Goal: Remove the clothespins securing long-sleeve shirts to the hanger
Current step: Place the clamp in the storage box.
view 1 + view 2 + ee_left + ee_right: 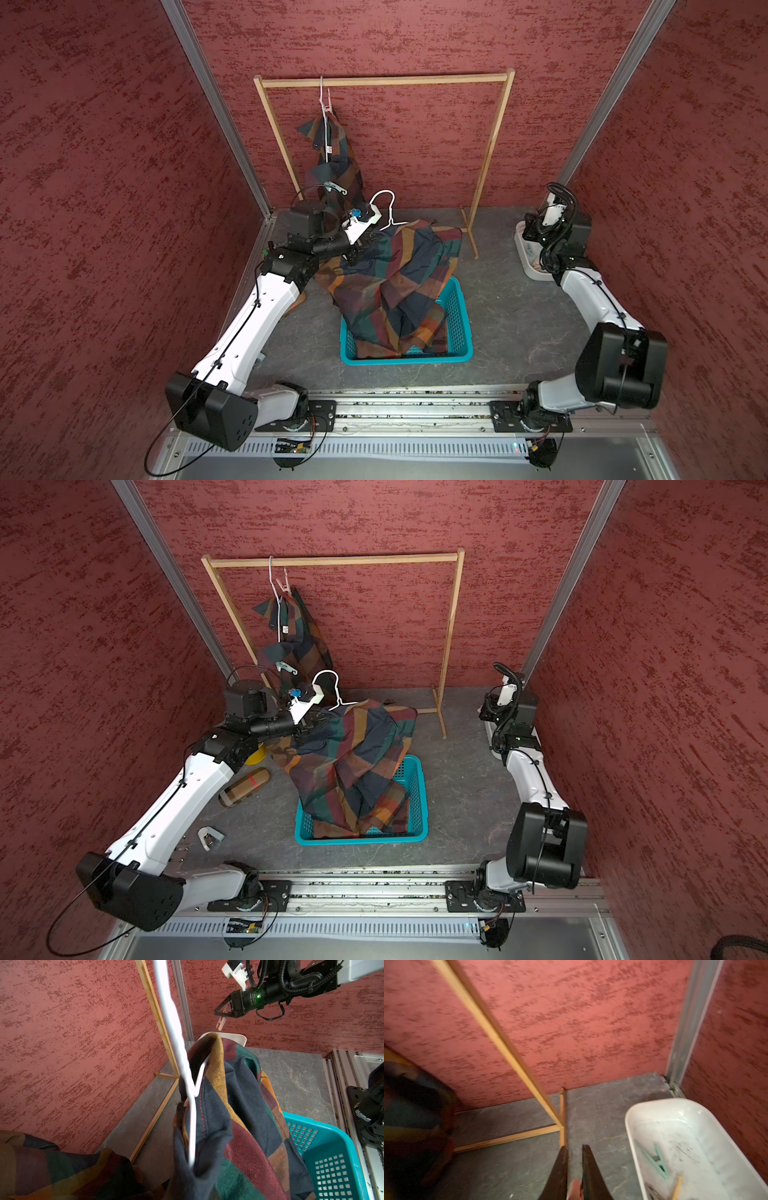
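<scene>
At the right edge of the frame in a top view, beside the white oval plastic tub [528, 268], the right gripper [216, 1014] is clamped on one pale pink plastic clothespin [220, 1022], which hangs from its tips. I judge the step in hand is dropping it into the tub. The right wrist view shows the fingers [560, 1167] aimed at the grey floor [602, 1118] just beside the rim. So the arm should first come low over the tub's middle and only then part the jaws, because a light peg bounces easily.

At centre frame, the left gripper [360, 248] is closed at the plaid long-sleeve shirt [399, 282] that drapes into the teal plastic basket [465, 332]. Upper left of centre, the second shirt [336, 166] hangs with a pink peg [328, 106] and a mint hooked peg [336, 188] still on.
</scene>
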Motion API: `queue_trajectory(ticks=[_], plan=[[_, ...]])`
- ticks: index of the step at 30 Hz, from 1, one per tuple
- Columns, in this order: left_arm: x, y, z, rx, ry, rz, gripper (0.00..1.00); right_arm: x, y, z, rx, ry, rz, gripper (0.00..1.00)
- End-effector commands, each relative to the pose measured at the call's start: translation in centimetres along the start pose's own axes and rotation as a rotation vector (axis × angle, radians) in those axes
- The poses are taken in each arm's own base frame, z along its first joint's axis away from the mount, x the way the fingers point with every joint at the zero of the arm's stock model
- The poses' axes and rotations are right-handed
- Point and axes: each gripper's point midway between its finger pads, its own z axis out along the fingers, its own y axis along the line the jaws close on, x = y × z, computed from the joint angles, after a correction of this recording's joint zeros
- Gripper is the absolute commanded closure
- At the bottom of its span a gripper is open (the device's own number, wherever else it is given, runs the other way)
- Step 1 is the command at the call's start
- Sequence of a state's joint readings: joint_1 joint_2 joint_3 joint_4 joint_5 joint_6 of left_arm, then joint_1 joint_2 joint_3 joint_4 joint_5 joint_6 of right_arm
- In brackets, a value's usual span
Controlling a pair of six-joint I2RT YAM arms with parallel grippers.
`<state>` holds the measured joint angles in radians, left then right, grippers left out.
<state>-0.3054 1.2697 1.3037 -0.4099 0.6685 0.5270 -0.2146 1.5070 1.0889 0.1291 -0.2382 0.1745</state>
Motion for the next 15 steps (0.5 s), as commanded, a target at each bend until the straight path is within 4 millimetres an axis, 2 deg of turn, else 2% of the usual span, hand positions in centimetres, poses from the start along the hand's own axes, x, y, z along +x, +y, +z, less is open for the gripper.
queue_trajectory(ticks=[1,5,9,15], plan=[[-1.2,0.3,-0.4,-0.04,-0.041,0.02,1.0,-0.8,-4.2,1.7,0.165,-0.04,0.032,1.0],[-1.3,0.5,-0.3,-0.056,-0.052,0.023,1.0,0.6,-8.1,4.2,0.285,-0.007,0.031,1.0],[-1.2,0.7,-0.2,-0.07,-0.05,0.023,1.0,1.5,-10.5,6.0,0.362,0.001,0.025,1.0],[-1.3,0.7,0.1,-0.073,-0.051,0.022,1.0,4.9,-14.1,9.4,0.438,0.094,0.036,1.0]])
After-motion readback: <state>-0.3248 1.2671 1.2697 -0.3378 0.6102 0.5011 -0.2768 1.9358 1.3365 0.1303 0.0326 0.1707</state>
